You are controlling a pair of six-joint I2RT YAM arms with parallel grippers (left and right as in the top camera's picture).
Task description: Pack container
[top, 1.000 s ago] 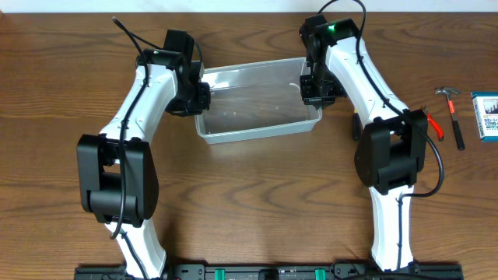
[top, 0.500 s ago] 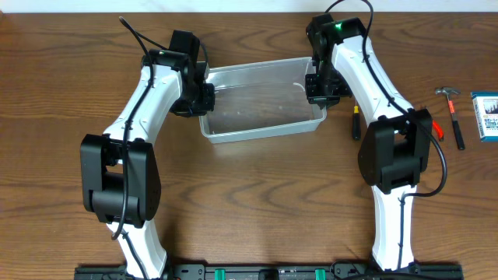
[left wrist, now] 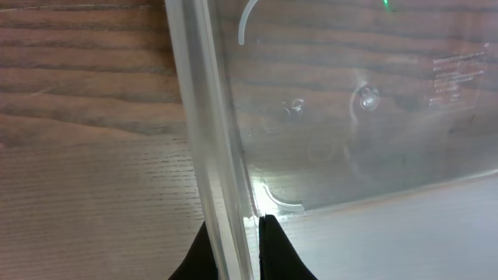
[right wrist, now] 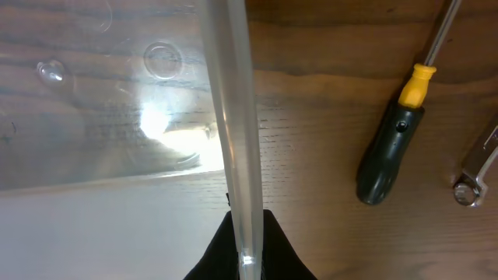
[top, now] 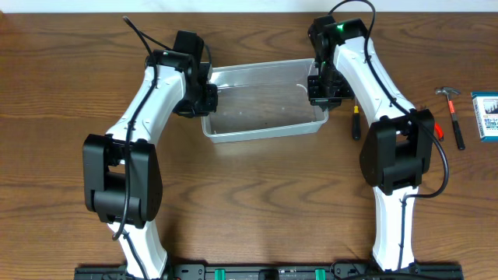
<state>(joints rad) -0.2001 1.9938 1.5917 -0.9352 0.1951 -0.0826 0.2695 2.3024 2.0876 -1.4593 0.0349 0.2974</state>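
Left gripper (top: 207, 96) and right gripper (top: 318, 85) each pinch an end wall of the empty container (top: 264, 133), at the table's far middle. I judge: move both in step and level, clear of the screwdriver (top: 356, 123).

Container (top: 263, 131) clear, glossy, smooth plastic; table (top: 249, 194) matt grained wood; screwdriver (right wrist: 410, 87) handle dark/yellow plastic, metal shaft.

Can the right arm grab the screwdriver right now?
Probably not yet. The right gripper is clamped on the rim of the container, so it is busy. The screwdriver lies close by on the table with nothing over it; letting go first should free the way.
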